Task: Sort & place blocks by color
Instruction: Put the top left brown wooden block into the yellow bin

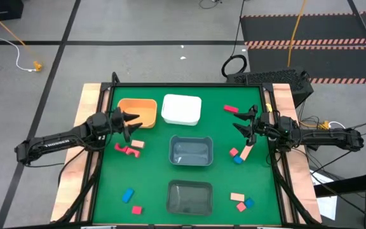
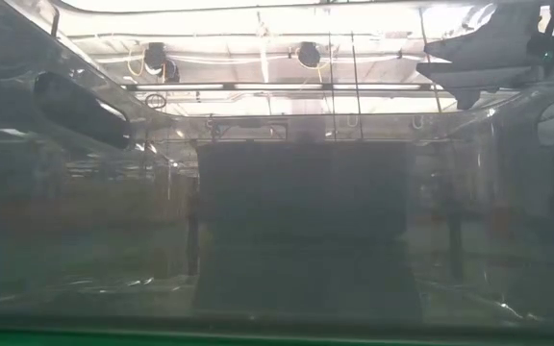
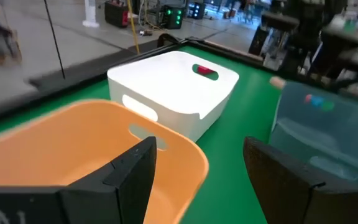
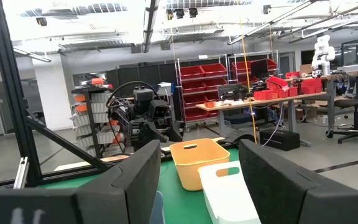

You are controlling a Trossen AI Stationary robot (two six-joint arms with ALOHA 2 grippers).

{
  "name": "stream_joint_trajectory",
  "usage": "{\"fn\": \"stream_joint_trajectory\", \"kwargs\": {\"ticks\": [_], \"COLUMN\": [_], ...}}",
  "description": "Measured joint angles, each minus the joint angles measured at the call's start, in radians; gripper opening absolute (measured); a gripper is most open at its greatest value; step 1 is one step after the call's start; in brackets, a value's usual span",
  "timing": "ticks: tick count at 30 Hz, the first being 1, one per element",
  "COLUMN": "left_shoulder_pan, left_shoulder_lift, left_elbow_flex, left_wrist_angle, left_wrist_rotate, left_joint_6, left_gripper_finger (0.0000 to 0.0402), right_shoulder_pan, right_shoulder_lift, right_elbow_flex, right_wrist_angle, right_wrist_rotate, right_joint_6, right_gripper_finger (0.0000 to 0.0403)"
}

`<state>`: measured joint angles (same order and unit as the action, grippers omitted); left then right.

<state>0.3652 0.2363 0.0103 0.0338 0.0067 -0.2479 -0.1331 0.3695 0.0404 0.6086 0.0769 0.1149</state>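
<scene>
Small blocks lie scattered on the green mat. One red block point(image 1: 230, 109) sits near the white bin. Red and tan pieces point(image 1: 129, 148) lie near the orange bin. A pink, a blue and a tan bar point(image 1: 240, 154) lie on the right. More blocks point(image 1: 132, 201) point(image 1: 241, 202) lie at the near corners. My left gripper point(image 1: 129, 124) point(image 3: 201, 180) is open and hovers by the orange bin's near edge. My right gripper point(image 1: 243, 121) point(image 4: 197, 180) is open, above the mat just near of the red block, holding nothing.
Four bins stand on the mat: orange point(image 1: 136, 112) point(image 3: 73, 143), white point(image 1: 182, 109) point(image 3: 173, 87), grey-blue point(image 1: 191, 151) and a dark clear one point(image 1: 190, 196) at the near edge. The low view looks through that clear bin point(image 2: 306, 231). Wooden rails edge both sides.
</scene>
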Motion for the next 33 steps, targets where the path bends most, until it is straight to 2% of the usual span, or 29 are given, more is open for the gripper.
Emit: {"fn": "stream_joint_trajectory", "kwargs": {"ticks": [7, 11, 20, 24, 27, 33], "left_shoulder_pan": [0.0, 0.0, 0.0, -0.001, -0.014, -0.062], "left_shoulder_lift": [0.0, 0.0, 0.0, 0.0, 0.001, 0.025], "left_elbow_flex": [0.0, 0.0, 0.0, 0.0, 0.029, 0.142], "left_wrist_angle": [-0.004, 0.018, 0.233, 0.337, 0.34, 0.25], "left_wrist_rotate": [-0.023, -0.009, 0.003, 0.059, 0.08, 0.08], "left_joint_6": [-0.21, -0.275, -0.323, -0.34, -0.343, -0.206], "left_gripper_finger": [0.0241, 0.0241, 0.0241, 0.0241, 0.0241, 0.0241], "right_shoulder_pan": [0.0, 0.0, 0.0, 0.0, 0.0, 0.0], "right_shoulder_lift": [0.0, 0.0, 0.0, 0.0, 0.0, 0.0], "right_elbow_flex": [0.0, 0.0, 0.0, 0.0, 0.0, 0.0], "right_wrist_angle": [0.0, 0.0, 0.0, 0.0, 0.0, 0.0], "right_wrist_rotate": [0.0, 0.0, 0.0, 0.0, 0.0, 0.0], "right_joint_6": [0.0, 0.0, 0.0, 0.0, 0.0, 0.0], "right_gripper_finger": [0.021, 0.021, 0.021, 0.021, 0.021, 0.021]}}
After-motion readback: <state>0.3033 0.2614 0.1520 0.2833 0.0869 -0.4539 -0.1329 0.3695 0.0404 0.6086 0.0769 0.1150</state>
